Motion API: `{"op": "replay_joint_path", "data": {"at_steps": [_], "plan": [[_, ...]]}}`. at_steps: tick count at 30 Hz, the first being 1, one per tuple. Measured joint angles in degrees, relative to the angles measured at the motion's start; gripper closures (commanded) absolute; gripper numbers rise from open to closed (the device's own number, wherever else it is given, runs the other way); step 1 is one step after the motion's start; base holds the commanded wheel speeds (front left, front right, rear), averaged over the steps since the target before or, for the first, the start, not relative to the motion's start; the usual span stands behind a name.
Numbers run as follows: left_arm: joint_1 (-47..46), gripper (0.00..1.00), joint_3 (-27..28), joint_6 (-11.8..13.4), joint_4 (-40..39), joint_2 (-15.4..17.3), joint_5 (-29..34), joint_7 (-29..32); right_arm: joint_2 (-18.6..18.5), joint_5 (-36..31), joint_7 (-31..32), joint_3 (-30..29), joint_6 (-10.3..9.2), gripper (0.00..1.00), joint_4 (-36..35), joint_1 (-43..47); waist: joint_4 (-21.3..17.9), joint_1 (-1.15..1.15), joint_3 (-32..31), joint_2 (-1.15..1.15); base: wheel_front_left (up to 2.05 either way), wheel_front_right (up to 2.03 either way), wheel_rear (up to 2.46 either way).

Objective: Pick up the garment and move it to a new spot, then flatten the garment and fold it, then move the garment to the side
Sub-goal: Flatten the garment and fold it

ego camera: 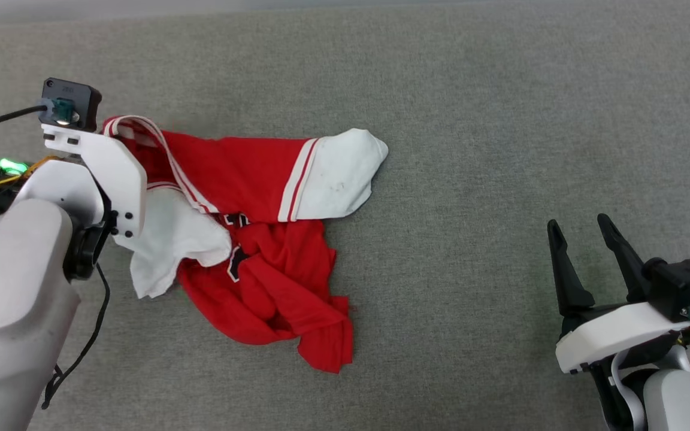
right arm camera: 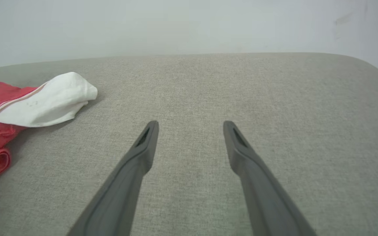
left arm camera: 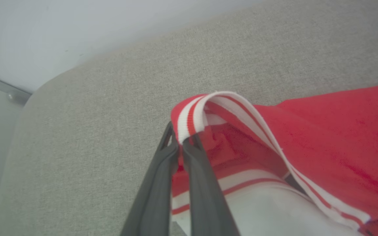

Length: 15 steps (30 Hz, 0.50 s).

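The garment (ego camera: 249, 179), a red jersey T-shirt with white sleeves and striped trim, lies crumpled on the grey cloth surface (ego camera: 471, 120). Black letters show partly among its folds. In the left wrist view my left gripper (left arm camera: 180, 139) is shut on the garment's (left arm camera: 323, 137) red-and-white striped collar trim, which loops up over the fingertips. In the head view that gripper's fingers are hidden behind its white wrist housing at the garment's left end. My right gripper (ego camera: 581, 230) stands open at the lower right, well clear of the garment (right arm camera: 38, 101), nothing between its fingers (right arm camera: 148, 137).
The grey cloth surface ends at a rounded far edge with a pale wall (right arm camera: 189, 26) behind it. A black cable (ego camera: 90, 335) hangs from my left arm near the garment's lower left.
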Motion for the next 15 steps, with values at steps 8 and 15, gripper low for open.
{"op": "replay_joint_path", "data": {"at_steps": [8, 15], "plan": [[-0.9, 0.00, 0.3, -2.2, 10.4, -4.1, -3.7, -1.0, 0.0, 0.2, -1.5, 0.1, -0.01, 0.00, 2.1, -1.5, -2.0, 0.00, 2.3, 0.00, 0.00, 0.00, 0.00], [1.6, 0.00, 2.2, -3.1, 11.4, -7.1, -6.5, -9.2, 0.0, -0.5, -1.4, -0.3, 0.00, 0.00, 3.3, -1.3, -0.8, 0.00, -1.2, 0.00, 0.00, 0.00, 0.00]]}}
